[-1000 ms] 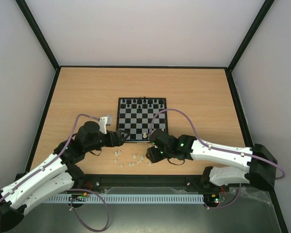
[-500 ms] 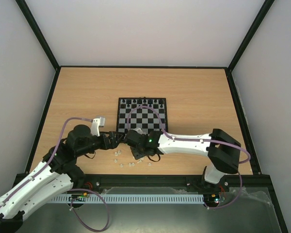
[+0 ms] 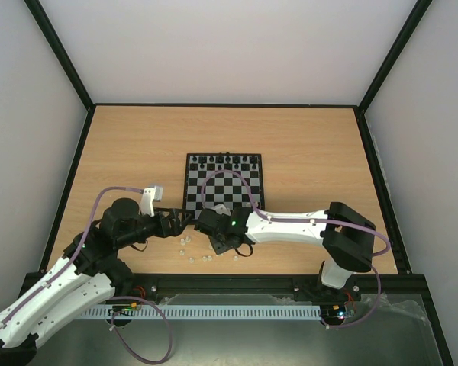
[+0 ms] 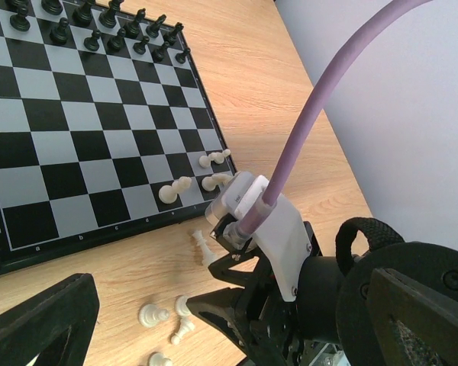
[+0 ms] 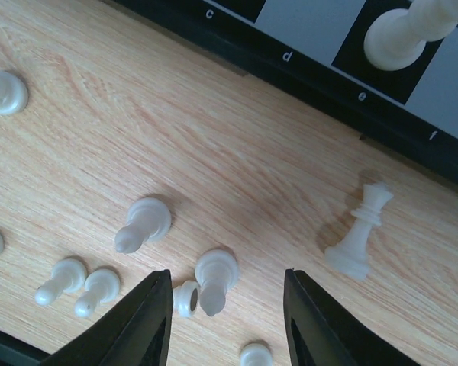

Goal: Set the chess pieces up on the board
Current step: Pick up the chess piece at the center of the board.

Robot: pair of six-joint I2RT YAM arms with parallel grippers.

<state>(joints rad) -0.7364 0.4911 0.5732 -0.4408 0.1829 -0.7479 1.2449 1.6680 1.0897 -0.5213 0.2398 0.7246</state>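
Nearest, we find the right claw low over the wooden table, its fingers spread and pinching nothing. Between them stands one of the white chess pieces, upright on its base. Most of the loose pieces beside it stand upright too.

A taller piece lies on its side close to the board's border, top toward the board.

The left claw is spread wide and empty, near the board's near corner.

A few white pieces on the near rows stand upright. Black pieces stand upright along the far rows.
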